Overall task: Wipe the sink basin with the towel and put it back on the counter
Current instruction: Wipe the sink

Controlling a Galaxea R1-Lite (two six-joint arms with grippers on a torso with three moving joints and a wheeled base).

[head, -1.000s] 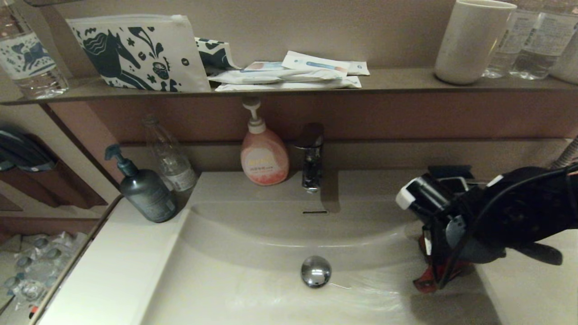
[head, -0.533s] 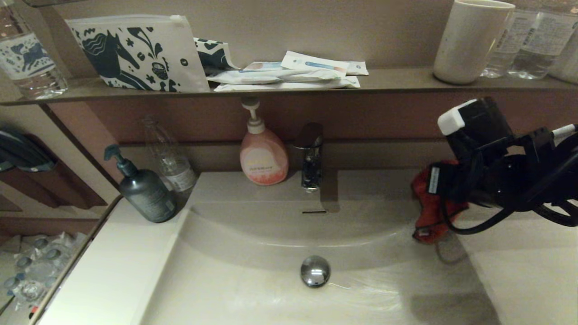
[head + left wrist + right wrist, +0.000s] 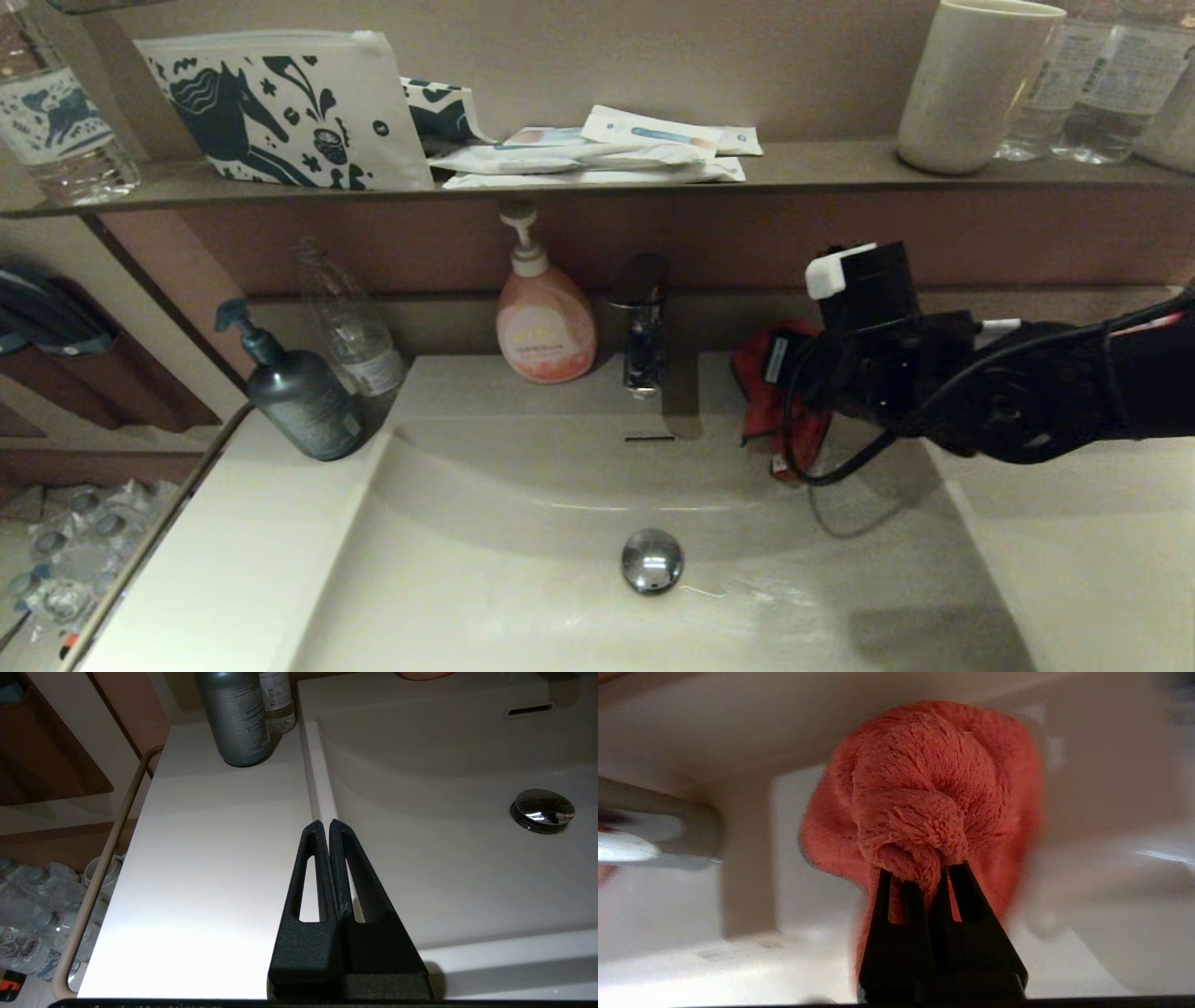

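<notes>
So my red-orange terry towel (image 3: 767, 401) is bunched into a fluffy wad, pinched in my right gripper (image 3: 924, 877) and dangling off the surface, just right of the faucet over the back rim. The off-white sink basin (image 3: 523, 523) sits glossy below it, curved back wall, chrome drain plug in the middle. The counter (image 3: 1074, 560) runs flat on either side.

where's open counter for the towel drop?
Widest bare counter is right of the sink basin, under the right forearm. The left strip in front of the grey pump bottle is free too, near the left end effector. The faucet ledge is crowded.
</notes>
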